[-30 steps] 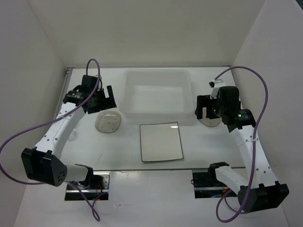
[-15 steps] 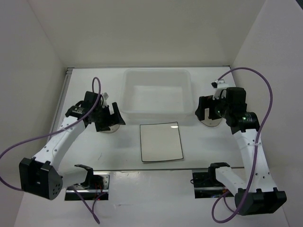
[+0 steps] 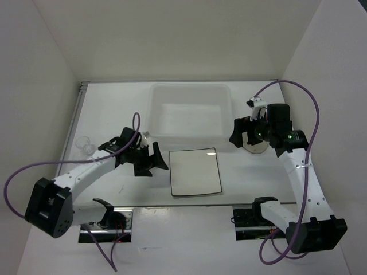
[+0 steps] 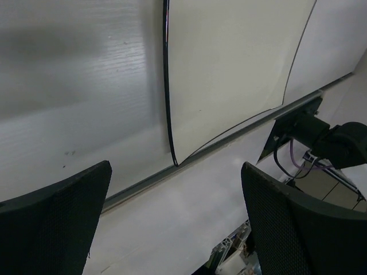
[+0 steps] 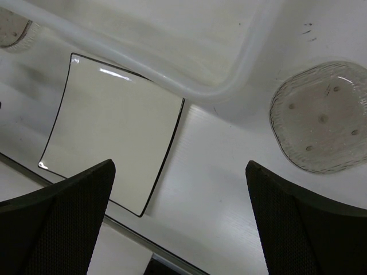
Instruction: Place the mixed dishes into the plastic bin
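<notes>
**Top external view: left arm swings in on the square plate, bin not yet loaded**

Over the last second the left gripper [image 3: 153, 162] has travelled from the upper left, beside the plastic bin [image 3: 189, 86], down to the middle of the frame. It now sits just beside the left edge of the square white plate [image 3: 195, 172]. Its wrist view shows both fingers spread wide with nothing between them and the plate's dark rim running below. I judge the plate, not the dish, to be its target now.

The right gripper [image 3: 238, 136] has only edged left. It hangs right of centre, near the bin's lower right corner, fingers likewise spread and empty. A speckled dish [image 5: 321, 117] lies on the table [image 3: 252, 177] just below and to its right.

No grasp has been made, so every dish is still to be moved.

Count:
- Plastic bin: one, at upper centre, with no dish visible inside.
- Square plate: one, at centre, just below the bin.
- Speckled dishes: two. One is at the right. The other [image 5: 8, 26] shows only as a sliver in the right wrist view's upper left corner and is hidden under the left arm from above.
- Clear cup [image 3: 85, 147]: one, at the far left, well apart from both grippers.
</notes>
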Robot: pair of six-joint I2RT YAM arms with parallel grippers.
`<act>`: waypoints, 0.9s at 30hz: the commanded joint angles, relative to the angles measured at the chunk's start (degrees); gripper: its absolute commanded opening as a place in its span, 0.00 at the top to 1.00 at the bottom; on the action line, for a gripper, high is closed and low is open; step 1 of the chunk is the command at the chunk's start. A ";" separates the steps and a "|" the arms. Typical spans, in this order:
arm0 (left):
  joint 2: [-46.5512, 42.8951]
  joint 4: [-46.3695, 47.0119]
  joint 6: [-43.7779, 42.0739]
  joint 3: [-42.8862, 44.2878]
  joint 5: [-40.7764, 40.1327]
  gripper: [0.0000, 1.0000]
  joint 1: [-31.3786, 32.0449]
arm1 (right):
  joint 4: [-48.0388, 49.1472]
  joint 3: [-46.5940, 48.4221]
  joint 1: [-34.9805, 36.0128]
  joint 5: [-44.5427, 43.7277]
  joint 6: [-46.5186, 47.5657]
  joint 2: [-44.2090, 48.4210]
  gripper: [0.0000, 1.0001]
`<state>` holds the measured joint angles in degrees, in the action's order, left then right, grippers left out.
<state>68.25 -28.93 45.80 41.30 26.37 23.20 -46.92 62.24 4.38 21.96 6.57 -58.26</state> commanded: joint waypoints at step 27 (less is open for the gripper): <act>26.94 19.61 1.04 8.10 0.17 0.25 11.95 | 5.78 -2.73 -3.50 -5.71 -4.20 1.14 0.01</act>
<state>94.52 -11.09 46.78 47.90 26.26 34.35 -45.63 60.38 1.72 16.19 3.22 -56.49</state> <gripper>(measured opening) 0.756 0.990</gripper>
